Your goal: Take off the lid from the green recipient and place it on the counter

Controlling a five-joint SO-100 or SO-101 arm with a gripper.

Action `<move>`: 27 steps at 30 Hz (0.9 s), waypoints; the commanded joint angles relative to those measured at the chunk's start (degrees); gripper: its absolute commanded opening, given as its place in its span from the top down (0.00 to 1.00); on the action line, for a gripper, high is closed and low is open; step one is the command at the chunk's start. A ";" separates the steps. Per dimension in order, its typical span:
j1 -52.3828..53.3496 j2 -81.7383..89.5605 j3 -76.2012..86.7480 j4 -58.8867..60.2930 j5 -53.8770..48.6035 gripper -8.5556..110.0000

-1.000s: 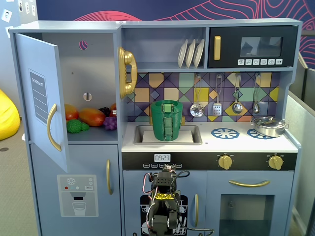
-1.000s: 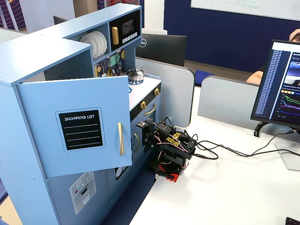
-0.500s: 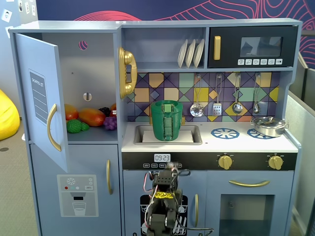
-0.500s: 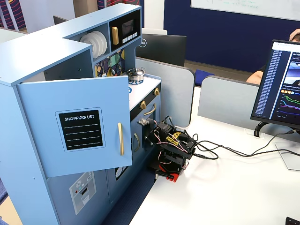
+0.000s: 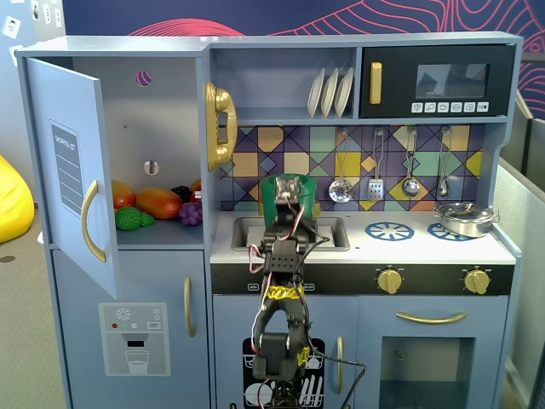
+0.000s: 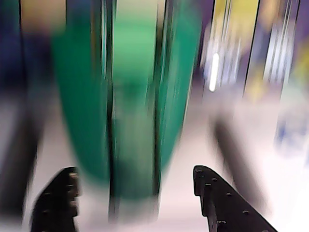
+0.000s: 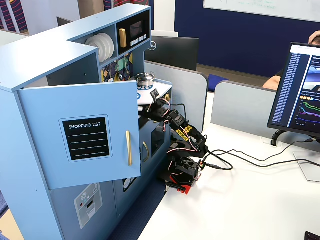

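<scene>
The green recipient [image 5: 271, 198] stands on the white counter [image 5: 426, 249] by the sink, partly hidden by my arm. In the wrist view it is a blurred dark-green cylinder [image 6: 82, 96] with its lighter strap handle facing me, standing on the counter [image 6: 193, 208]. I cannot make out the lid: the pot's top is blurred in the wrist view and too small to tell in the fixed view. My gripper [image 6: 135, 193] is open and empty, with one finger on each side of the pot's base and just short of it. It also shows in a fixed view [image 5: 289, 204].
A silver pan [image 5: 465, 218] sits on the right burner ring and also shows in a fixed view [image 7: 145, 77]. The sink basin [image 5: 328, 228] lies behind my arm. The fridge door [image 5: 72, 170] hangs open at the left. Utensils hang on the back wall.
</scene>
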 commanded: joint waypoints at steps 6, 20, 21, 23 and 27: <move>0.35 -7.47 -9.32 -8.00 0.09 0.68; -1.67 -20.74 -19.51 -11.78 -2.02 0.68; -1.76 -21.80 -20.39 -11.87 -2.11 0.68; -1.93 -23.73 -22.24 -11.87 -2.37 0.68; -2.20 -27.33 -25.75 -11.87 -2.90 0.69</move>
